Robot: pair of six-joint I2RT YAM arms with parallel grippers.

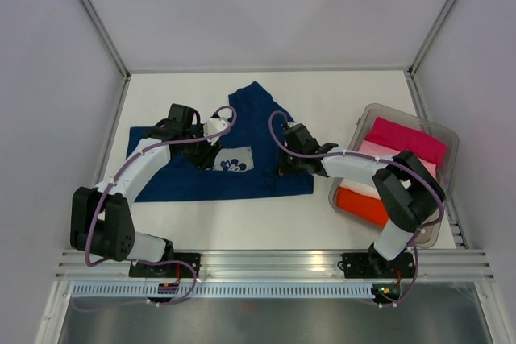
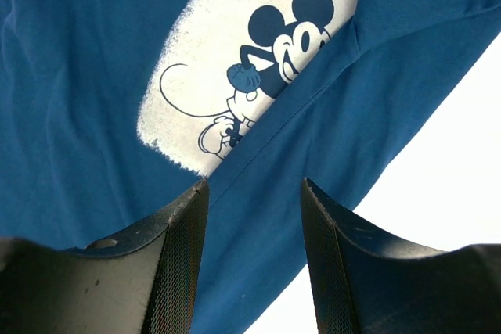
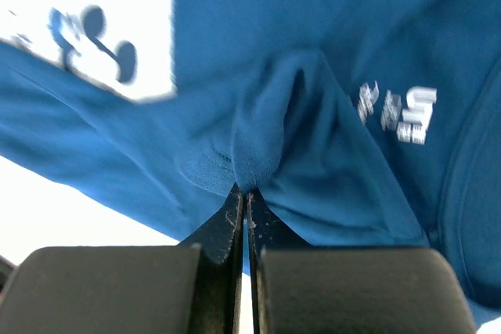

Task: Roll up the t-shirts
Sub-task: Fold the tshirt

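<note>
- Navy cotton first: the navy tee [image 1: 173, 183] lies flat mid-bench, its long axis running left to right across the arms' front. One flap reaches up toward the far edge.
- Right tool [image 3: 244, 193] is clenched hard on a raised ridge of that navy cloth, and the wrist view shows the fabric bunched right at the tips. It bites the tee's right-hand part, just past the white print [image 1: 234, 163].
- Left tool [image 2: 254, 189] is released, jaws apart with nothing between them. It hangs over the fabric just short of the print, and I can't tell whether the tips touch the cloth.
- So here's the hinge: most of the tee lies to the left of the pinch. I reckon the gathered cloth has to travel away across the long axis, toward the far edge.
- Right arm is nearer the right edge, while the left arm is nearer the print and the left sleeve, so it looks best placed to pin or catch.
- Room: bare bench [image 1: 322, 102] beyond the tee and a narrow strip on the near side.
- On the right it's tighter, as the bin [image 1: 364, 118] sits near the tee's edge, holding the magenta tee [image 1: 407, 138], pale pink tee [image 1: 379, 151] and orange-red tee [image 1: 363, 203].
</note>
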